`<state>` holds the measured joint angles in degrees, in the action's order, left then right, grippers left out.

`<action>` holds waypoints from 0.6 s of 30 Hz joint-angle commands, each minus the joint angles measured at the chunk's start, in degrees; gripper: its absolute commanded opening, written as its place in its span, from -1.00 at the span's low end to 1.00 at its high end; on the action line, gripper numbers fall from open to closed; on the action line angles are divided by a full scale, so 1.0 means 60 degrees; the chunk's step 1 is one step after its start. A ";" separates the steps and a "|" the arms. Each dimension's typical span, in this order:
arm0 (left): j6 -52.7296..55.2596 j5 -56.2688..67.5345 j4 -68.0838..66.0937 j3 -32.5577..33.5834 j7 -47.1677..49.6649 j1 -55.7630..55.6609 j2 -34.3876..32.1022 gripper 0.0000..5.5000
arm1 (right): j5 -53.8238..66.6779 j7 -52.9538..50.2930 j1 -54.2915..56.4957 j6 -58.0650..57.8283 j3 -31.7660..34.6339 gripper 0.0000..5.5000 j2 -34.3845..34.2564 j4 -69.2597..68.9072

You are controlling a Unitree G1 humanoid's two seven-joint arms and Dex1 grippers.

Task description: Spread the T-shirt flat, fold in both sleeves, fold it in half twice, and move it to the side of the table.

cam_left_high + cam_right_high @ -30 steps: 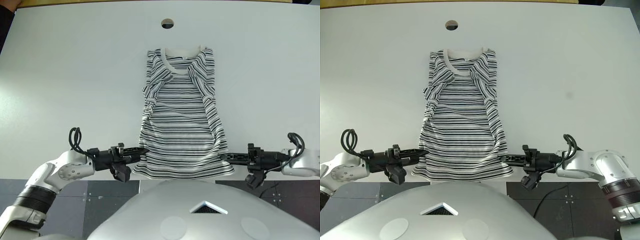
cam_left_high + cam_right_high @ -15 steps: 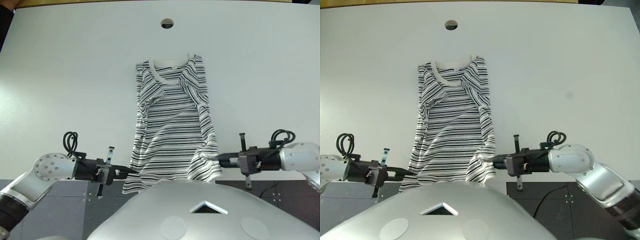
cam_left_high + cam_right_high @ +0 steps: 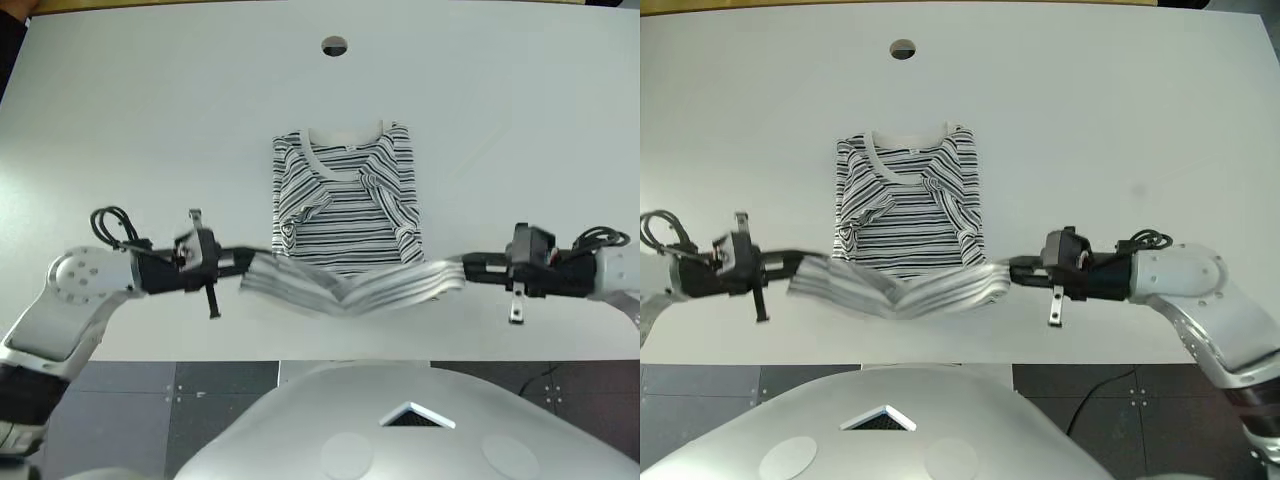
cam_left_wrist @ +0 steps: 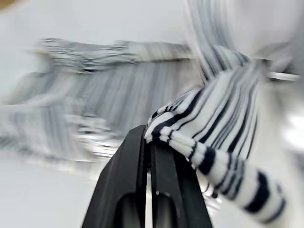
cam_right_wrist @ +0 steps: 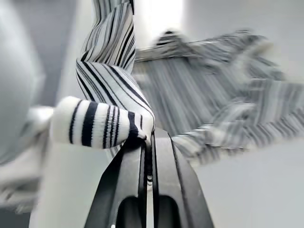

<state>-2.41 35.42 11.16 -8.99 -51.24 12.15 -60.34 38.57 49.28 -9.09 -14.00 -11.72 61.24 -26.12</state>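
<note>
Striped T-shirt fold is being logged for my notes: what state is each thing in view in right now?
Black-and-white striped T-shirt: sleeves folded in, collar end flat on the white table, hem edge lifted above it.
Left gripper: shut on the hem's left corner.
Right gripper: shut on the hem's right corner.

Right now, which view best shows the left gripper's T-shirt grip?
The left wrist view: close up, the left gripper is shut on the T-shirt hem corner. The eye views show that grip small, at the lifted hem's end; the right wrist view shows the right gripper pinching the other corner.
</note>
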 commanded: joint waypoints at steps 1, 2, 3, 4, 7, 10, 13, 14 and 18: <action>0.2395 -0.0002 -0.0945 0.0235 0.1214 -0.1493 0.1038 -0.96 | 0.0121 -0.0807 0.1272 -0.1365 0.0245 -0.96 -0.1104 0.0616; 0.2822 0.0030 -0.1076 0.0308 0.1365 -0.1728 0.1263 -0.96 | 0.0156 -0.0977 0.1549 -0.1719 0.0267 -0.96 -0.1374 0.0765; 0.3316 0.0021 -0.1294 0.0361 0.1566 -0.2028 0.1491 -0.96 | 0.0057 -0.1161 0.1873 -0.2023 0.0211 -0.96 -0.1676 0.0981; 0.4006 -0.0122 -0.1669 0.0316 0.1897 -0.2435 0.1722 -0.96 | -0.0339 -0.1393 0.2225 -0.2169 0.0011 -0.96 -0.2027 0.1292; 0.5362 -0.0487 -0.2608 0.0124 0.2297 -0.3279 0.2385 -0.96 | -0.1129 -0.1736 0.2844 -0.2558 -0.0586 -0.96 -0.3010 0.2116; 0.6237 -0.0896 -0.3070 -0.0129 0.2369 -0.3646 0.2889 -0.96 | -0.1770 -0.1903 0.3390 -0.3346 -0.1172 -0.96 -0.3761 0.3047; 0.6571 -0.1117 -0.3513 0.0074 0.2548 -0.4043 0.3550 -0.96 | -0.1689 -0.2176 0.4015 -0.4172 -0.0783 -0.88 -0.4655 0.4207; 0.6621 -0.1152 -0.3734 0.0193 0.2641 -0.4199 0.3811 -0.96 | -0.1590 -0.2261 0.4253 -0.4407 -0.0529 -0.84 -0.4958 0.4691; 0.7146 -0.0898 -0.4280 0.0834 0.2821 -0.4602 0.4675 -0.79 | -0.1441 -0.2437 0.5080 -0.4879 0.0387 -0.59 -0.5798 0.6481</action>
<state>38.48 29.23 -13.31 -5.91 -35.06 -13.92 -34.04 29.45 35.31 18.76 -41.67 -12.12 28.19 8.54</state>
